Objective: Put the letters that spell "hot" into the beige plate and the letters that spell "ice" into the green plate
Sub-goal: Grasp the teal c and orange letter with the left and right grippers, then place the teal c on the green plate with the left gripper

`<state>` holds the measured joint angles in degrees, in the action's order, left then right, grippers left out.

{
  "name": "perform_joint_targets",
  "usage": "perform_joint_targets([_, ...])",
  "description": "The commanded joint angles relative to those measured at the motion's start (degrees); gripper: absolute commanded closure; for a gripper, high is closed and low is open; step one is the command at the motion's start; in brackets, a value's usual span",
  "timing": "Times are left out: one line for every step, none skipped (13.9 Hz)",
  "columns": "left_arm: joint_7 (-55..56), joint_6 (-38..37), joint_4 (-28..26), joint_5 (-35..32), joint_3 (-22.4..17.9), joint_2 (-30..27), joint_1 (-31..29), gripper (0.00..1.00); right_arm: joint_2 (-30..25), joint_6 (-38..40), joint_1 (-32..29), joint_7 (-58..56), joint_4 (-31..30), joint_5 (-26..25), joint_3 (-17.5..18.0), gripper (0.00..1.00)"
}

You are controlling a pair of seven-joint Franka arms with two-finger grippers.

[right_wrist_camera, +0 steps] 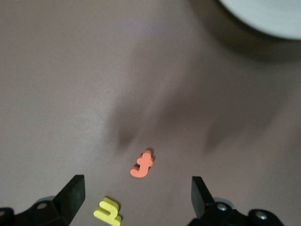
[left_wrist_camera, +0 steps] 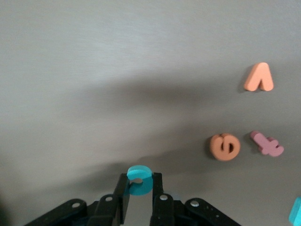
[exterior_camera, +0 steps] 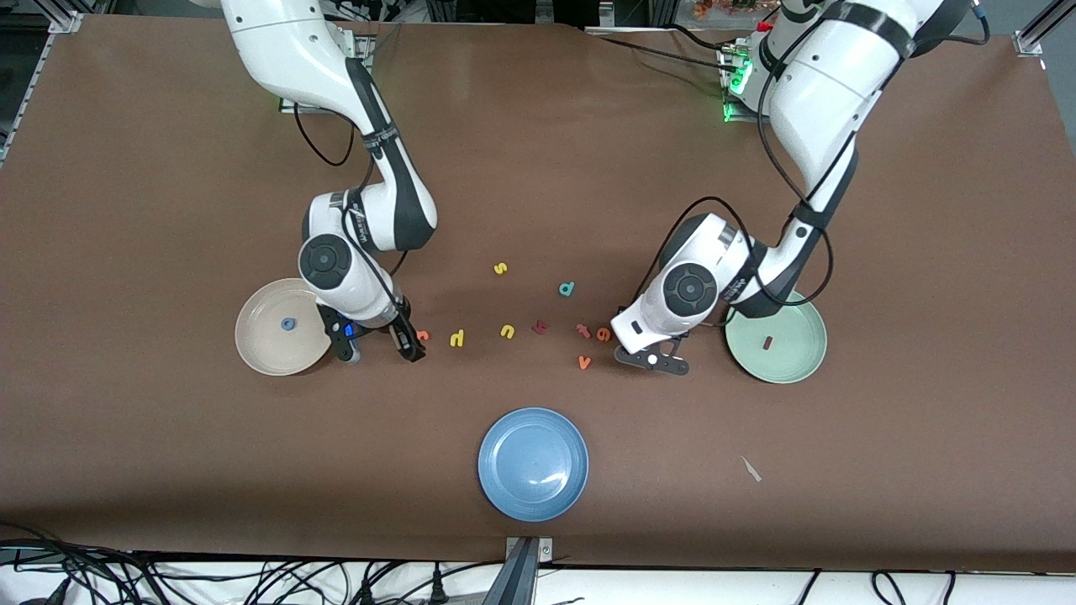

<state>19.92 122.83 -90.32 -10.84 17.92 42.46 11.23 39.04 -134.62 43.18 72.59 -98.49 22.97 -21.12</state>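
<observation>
Gripping the teal "c" (left_wrist_camera: 139, 180), left claw (left_wrist_camera: 139, 195).

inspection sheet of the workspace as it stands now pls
surface: brown table cover, flat, no spills seen
job's things: blue o in beige plate; dark red i in green plate; teal c held; yellow h, orange t, orange e on table
clutter: blue plate; yellow s, yellow u, teal d, orange v, dark red letter, pale scrap
grippers: left claw shut on teal c, beside green plate; right claw open over orange t, beside beige plate
cables: black arm cables; floor bundle below table edge
surroundings: metal frame rails
</observation>
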Motion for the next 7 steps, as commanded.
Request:
perform_joint_targets([-2.9, -6.3, -0.7, -1.9, 0.4, -4.6, -2.8, 1.0, 4.0, 1.1, 0.8, 3.2, 3.3, 1.0, -0.6, 0.0])
perform_joint_targets([-5.8, -8.6, -0.7, -1.9, 0.4, -5.2, -4.2, 1.0, 4.2, 1.1, 0.9, 3.4, 3.3, 1.2, -0.6, 0.0])
perform_joint_targets([-9.3, -10.0, -0.9, -2.1, 0.4, -5.7, -6.1, 1.0, 4.4, 0.9, 0.9, 3.9, 3.3, 1.3, -0.5, 0.0])
perform_joint_targets([-13.9, -10.4, -1.3, -2.1, 0.4, -6.2, -8.5, 1.0, 4.7, 0.9, 0.9, 4.2, 3.3, 1.4, -0.3, 0.0])
perform_joint_targets([-17.8, -11.2, -1.3, -2.1, 0.4, -6.3, -10.4, 0.99, 4.9, 0.7, 0.9, 4.3, 3.3, 1.4, -0.2, 0.01])
perform_joint_targets([-20.3, -11.5, -1.4, -2.0, 0.4, -6.3, -11.7, 0.99, 5.1, 0.6, 0.9, 4.2, 3.3, 1.4, -0.2, 0.09])
perform_joint_targets([-22.2, -11.6, -1.4, -2.1, 0.4, -6.2, -13.1, 0.99, 5.2, 0.6, 0.9, 4.2, 3.3, 1.4, -0.2, 0.16])
